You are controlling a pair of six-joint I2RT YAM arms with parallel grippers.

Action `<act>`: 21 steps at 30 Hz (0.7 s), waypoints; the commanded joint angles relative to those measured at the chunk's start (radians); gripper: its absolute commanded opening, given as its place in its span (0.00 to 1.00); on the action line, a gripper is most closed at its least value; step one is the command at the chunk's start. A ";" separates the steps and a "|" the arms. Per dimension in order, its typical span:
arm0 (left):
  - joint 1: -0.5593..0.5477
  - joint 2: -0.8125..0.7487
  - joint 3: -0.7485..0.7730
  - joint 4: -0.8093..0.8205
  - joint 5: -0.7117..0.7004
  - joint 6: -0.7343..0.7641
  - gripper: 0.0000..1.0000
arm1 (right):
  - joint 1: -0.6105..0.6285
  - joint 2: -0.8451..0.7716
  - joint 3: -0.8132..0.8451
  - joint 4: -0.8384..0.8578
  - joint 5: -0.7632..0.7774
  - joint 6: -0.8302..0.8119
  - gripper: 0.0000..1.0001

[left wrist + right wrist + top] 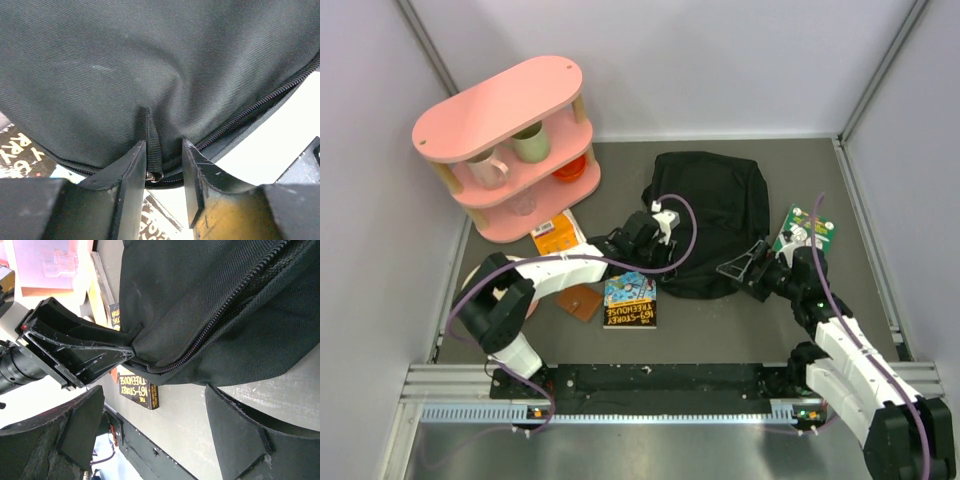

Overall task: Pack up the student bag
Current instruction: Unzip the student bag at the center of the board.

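student bag is flopped mid table, nearer the far edge. My left gripper has its fingers apart, straddling the fabric zip pull, not pinched on it yet. I reckon squeeze low by the metal ring so it can't slip, then drag along the zipper. My right gripper gapes wide, holding nothing, by the bag's near right corner; it should pin the fabric

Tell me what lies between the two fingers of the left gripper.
A black zip pull strap of the student bag, with a small metal ring at its end, lies between them; the left wrist view shows it.
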 commanded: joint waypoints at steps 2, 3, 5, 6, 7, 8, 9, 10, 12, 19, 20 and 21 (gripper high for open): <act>0.003 0.021 -0.041 0.051 0.092 -0.025 0.29 | 0.017 0.003 -0.019 0.039 0.015 0.013 0.81; 0.003 0.025 -0.043 0.051 0.097 -0.028 0.26 | 0.017 0.005 -0.019 0.039 0.017 0.012 0.81; 0.003 0.036 -0.049 0.057 0.102 -0.033 0.12 | 0.018 0.013 -0.014 0.037 0.017 0.013 0.81; 0.003 0.038 -0.051 0.057 0.093 -0.039 0.03 | 0.018 0.016 -0.014 0.039 0.017 0.013 0.81; 0.003 0.036 -0.057 0.062 0.085 -0.044 0.00 | 0.020 0.020 -0.012 0.039 0.014 0.015 0.81; 0.003 0.031 -0.064 0.074 0.079 -0.050 0.00 | 0.028 0.025 -0.011 0.058 0.014 0.015 0.81; 0.003 0.025 -0.070 0.086 0.071 -0.053 0.00 | 0.034 0.028 -0.009 0.069 0.014 0.019 0.81; 0.003 0.018 -0.090 0.100 0.053 -0.057 0.00 | 0.043 0.030 -0.009 0.085 0.014 0.030 0.81; 0.001 -0.025 -0.122 0.182 0.040 -0.080 0.00 | 0.084 0.033 -0.009 0.106 0.021 0.047 0.81; -0.013 -0.168 -0.259 0.354 -0.015 -0.133 0.00 | 0.262 0.011 -0.038 0.134 0.280 0.267 0.81; -0.014 -0.177 -0.268 0.367 -0.024 -0.136 0.00 | 0.273 0.008 -0.069 0.161 0.305 0.310 0.81; -0.020 -0.188 -0.277 0.384 -0.027 -0.139 0.00 | 0.282 0.004 -0.086 0.187 0.322 0.355 0.81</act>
